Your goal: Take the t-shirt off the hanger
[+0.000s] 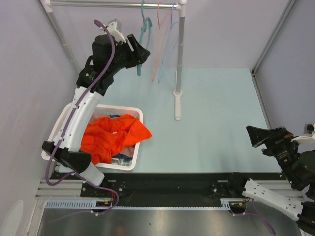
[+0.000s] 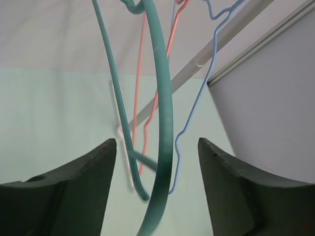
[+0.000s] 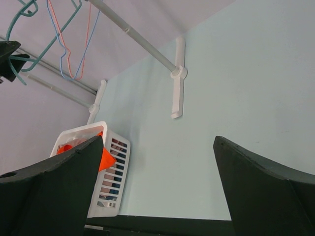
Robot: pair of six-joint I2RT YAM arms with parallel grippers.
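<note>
t-shirt (image 1: 110, 136) in basket (image 1: 122, 166) | left claw (image 2: 157, 145) parted around teal hanger (image 2: 165, 110)

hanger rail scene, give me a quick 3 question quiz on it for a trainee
1. True or false: the orange t-shirt hangs on the teal hanger.
2. How many hangers hang on the rail? A two, B three, C five.
3. Fill in: the teal hanger passes between the open fingers of the ___ gripper.

Key:
1. False. It lies in the white basket.
2. B.
3. Left. The left gripper has a finger on either side of the hanger and neither touches it.
</note>
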